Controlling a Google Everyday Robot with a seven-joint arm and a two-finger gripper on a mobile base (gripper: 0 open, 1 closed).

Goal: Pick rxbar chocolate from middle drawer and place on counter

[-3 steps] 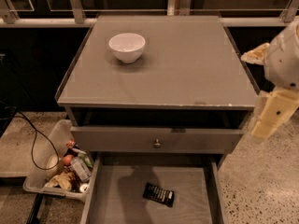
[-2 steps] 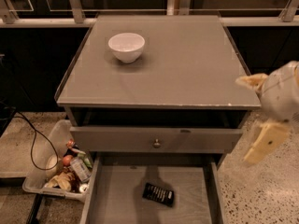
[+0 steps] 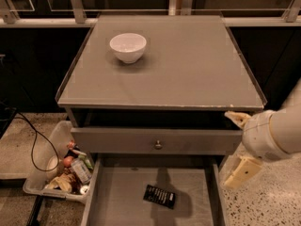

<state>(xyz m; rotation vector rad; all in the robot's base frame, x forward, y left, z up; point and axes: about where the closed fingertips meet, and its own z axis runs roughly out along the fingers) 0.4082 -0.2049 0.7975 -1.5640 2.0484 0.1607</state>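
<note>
The rxbar chocolate [image 3: 160, 196], a small black bar, lies flat on the floor of the open middle drawer [image 3: 117, 204], near its centre. The grey counter [image 3: 188, 69] is above it. My gripper [image 3: 238, 146] hangs at the right, beside the cabinet's front right corner, above and to the right of the bar. It is open and empty. One cream finger [image 3: 236, 118] is just under the counter's rim and the other [image 3: 241, 172] is by the drawer's right wall.
A white bowl [image 3: 128, 47] stands on the counter at the back left. A shut drawer front with a round knob [image 3: 158, 145] sits above the open drawer. A clear bin of packets and bottles [image 3: 61, 171] and a black cable [image 3: 33, 147] lie on the floor at left.
My gripper has moved down and a little left, from beside the counter's right edge to the level of the drawer fronts. The bar and bowl have not moved.
</note>
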